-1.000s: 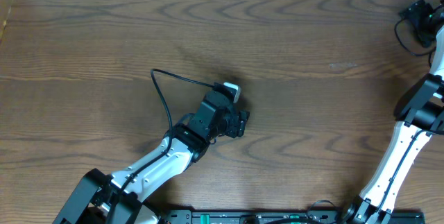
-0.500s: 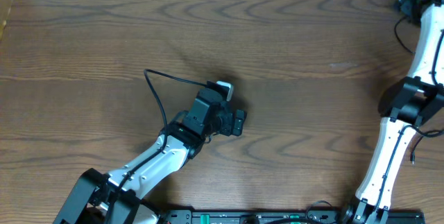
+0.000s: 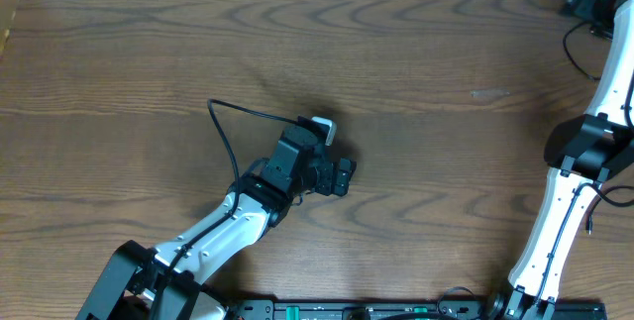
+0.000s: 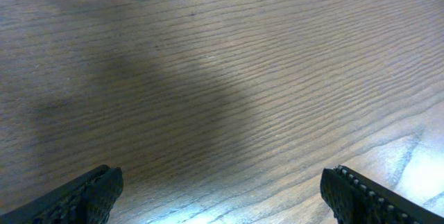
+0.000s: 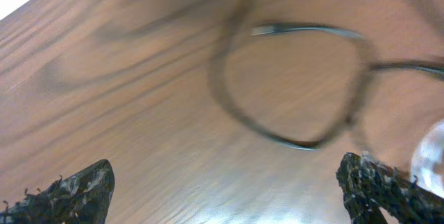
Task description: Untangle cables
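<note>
At far right corner | our right gripper (image 5: pixel 229 189), wide, has swung over cables (image 5: pixel 305 28) | left gripper (image 4: pixel 225 193) wide, empty | we judge grasp next

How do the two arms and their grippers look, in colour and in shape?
The left arm and the right arm have white tube-shaped links between bulky black joints. A thin black wire loops out near the left wrist. The left gripper and the right gripper have black fingers with ridged surfaces.
</note>
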You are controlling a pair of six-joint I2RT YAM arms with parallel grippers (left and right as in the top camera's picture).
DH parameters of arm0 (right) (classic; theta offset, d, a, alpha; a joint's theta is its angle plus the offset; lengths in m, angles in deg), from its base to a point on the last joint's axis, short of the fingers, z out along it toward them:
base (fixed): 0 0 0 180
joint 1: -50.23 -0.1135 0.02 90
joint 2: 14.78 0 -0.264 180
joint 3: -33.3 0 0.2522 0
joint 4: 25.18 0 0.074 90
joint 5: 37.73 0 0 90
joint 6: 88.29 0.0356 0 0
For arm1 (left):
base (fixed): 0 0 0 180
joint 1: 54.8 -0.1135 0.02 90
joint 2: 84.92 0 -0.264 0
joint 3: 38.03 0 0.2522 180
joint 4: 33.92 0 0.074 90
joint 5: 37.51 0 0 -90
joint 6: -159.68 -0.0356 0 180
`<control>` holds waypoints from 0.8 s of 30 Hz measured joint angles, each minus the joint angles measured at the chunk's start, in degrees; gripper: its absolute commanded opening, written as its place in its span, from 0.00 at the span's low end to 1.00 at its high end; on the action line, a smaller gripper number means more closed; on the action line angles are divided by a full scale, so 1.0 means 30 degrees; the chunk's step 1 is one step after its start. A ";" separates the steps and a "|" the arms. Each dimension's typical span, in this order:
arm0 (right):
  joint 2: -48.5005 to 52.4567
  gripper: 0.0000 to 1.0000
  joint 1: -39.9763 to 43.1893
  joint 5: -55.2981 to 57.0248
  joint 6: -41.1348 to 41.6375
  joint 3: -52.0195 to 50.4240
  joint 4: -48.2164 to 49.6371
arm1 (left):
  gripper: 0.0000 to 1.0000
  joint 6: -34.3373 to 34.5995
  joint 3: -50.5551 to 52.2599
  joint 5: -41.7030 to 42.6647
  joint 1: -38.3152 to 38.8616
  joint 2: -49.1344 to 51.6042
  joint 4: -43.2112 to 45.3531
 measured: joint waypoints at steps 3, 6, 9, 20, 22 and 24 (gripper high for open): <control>0.0000 0.99 -0.0211 -0.2171 -0.1377 -0.0226 -0.0189 | 0.97 0.0000 0.0000 0.0080 0.0000 0.0000 0.0138; 0.0000 0.99 -0.0444 -0.3388 -0.2514 -0.0692 -0.0211 | 0.97 0.0000 0.0000 0.0270 0.0000 0.0000 0.0255; 0.0000 0.99 -0.0510 -0.4022 -0.3133 -0.1683 0.0430 | 0.97 0.0000 0.0000 0.0495 0.0000 0.0000 0.0284; 0.0000 0.99 -0.0357 -0.4401 -0.3679 -0.6186 0.3752 | 0.97 0.0007 0.0000 0.0576 0.0000 0.0000 0.0291; 0.0000 0.99 -0.0357 -0.4408 -0.3701 -0.7111 0.4284 | 0.97 0.0007 0.0000 0.0576 0.0000 0.0000 0.0291; 0.0007 0.99 -0.0357 -0.4401 -0.3738 -0.7621 0.4459 | 0.97 0.0007 0.0000 0.0576 0.0000 0.0000 0.0291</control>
